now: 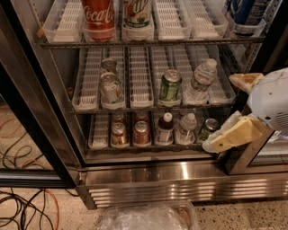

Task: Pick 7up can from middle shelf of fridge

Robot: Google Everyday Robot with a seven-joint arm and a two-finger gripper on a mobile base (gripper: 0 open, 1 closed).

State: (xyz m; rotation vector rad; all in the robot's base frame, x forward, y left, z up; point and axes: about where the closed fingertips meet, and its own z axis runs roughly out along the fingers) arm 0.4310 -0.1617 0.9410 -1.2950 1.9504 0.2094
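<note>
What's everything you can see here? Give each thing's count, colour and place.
fridge: 1, stainless steel, fills view
middle shelf: 1, dark wire with white trays, centre
7up can: 1, silvery-white, middle shelf, left, front
second can: 1, silvery, directly behind it
green can: 1, green, middle shelf, right of centre
water bottle: 1, clear, middle shelf, right
cola bottle: 1, red label, top shelf
white-label bottle: 1, top shelf, beside cola
bottom-shelf drinks: five in front row, mixed colours
cables: several, black and orange, floor left
plastic wrap: 1, clear, floor, bottom centre
claw: 1, cream, open, right edge, outside the shelves
</note>
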